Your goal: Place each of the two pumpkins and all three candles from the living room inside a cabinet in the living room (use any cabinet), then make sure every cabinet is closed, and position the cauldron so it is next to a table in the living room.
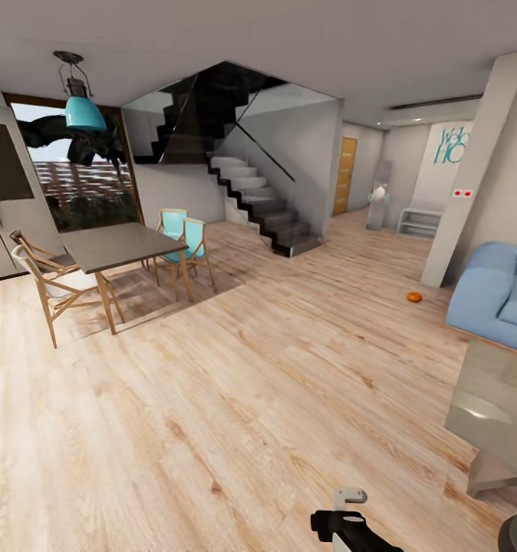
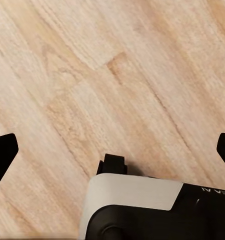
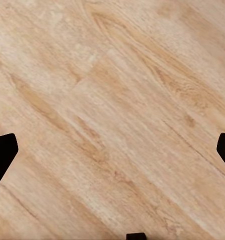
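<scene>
Your pumpkin point(image 1: 414, 297): tiny orange blob on the floor point(image 1: 235, 383) near the blue sofa point(image 1: 495, 295), far ahead of both end effectors, stem unreadable. Glossy table point(image 1: 498, 399) cut off at frame edge. Both end effectors point(image 2: 112, 150) point(image 3: 112, 150) released, fingers spread over bare planks

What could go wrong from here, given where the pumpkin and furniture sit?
1. The pumpkin lies far off on the wood floor, close to the blue sofa; driving in carelessly could nudge the round thing and send it rolling, maybe under the sofa.
2. The glossy table sits near on the right; turning toward the pumpkin could clip its corner.
3. Both wrist views show fingertips spread wide over bare floor: nothing is carried yet.
</scene>
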